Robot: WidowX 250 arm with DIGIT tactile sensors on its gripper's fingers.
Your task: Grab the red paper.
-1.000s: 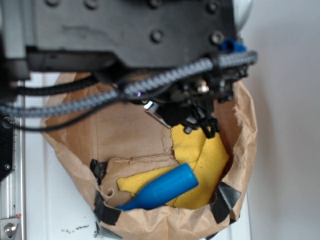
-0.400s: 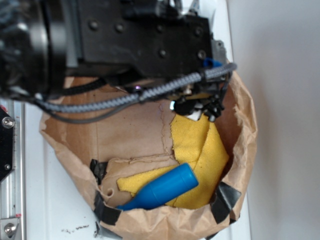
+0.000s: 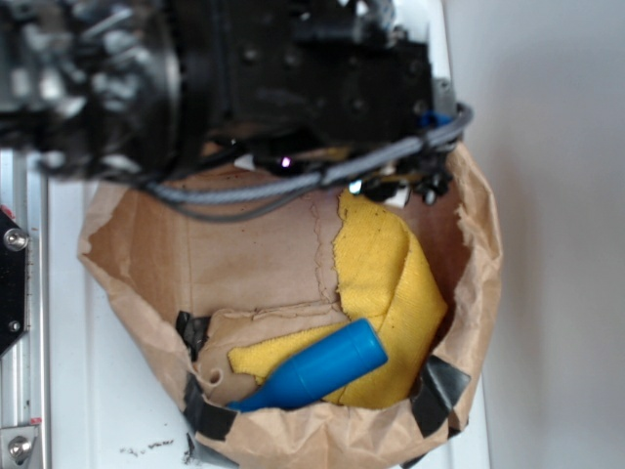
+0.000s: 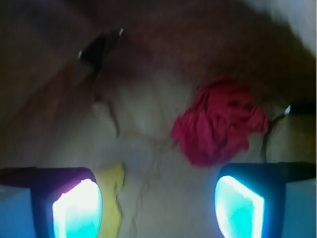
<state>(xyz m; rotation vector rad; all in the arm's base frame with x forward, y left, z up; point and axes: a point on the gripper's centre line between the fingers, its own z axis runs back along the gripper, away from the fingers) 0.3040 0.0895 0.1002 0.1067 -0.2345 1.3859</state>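
- In the wrist view, nearest to the camera, the two fingers of the gripper (image 4: 157,201) stand wide apart, one finger (image 4: 77,208) at the left and the other at the right, both glowing; nothing is between them, so the gripper is released and empty.
- Between the fingers, low in this view, a corner of the yellow cloth (image 4: 113,198) shows beside the left finger.
- A little farther lies the red paper (image 4: 218,124), a crumpled wad on the brown floor of the paper bag (image 4: 148,64). It sits ahead of the right finger, not centred between the fingers, and it seems not touched by them, though the picture is blurred.
- In the exterior view the arm (image 3: 244,78) covers the far part of the bag, so the red paper is hidden there; the blue plastic bottle (image 3: 317,376) lies on the yellow cloth at the near side.
- My judgement: the approach is partly done. What is left is to bring the open fingers around the wad, close them on it and lift.
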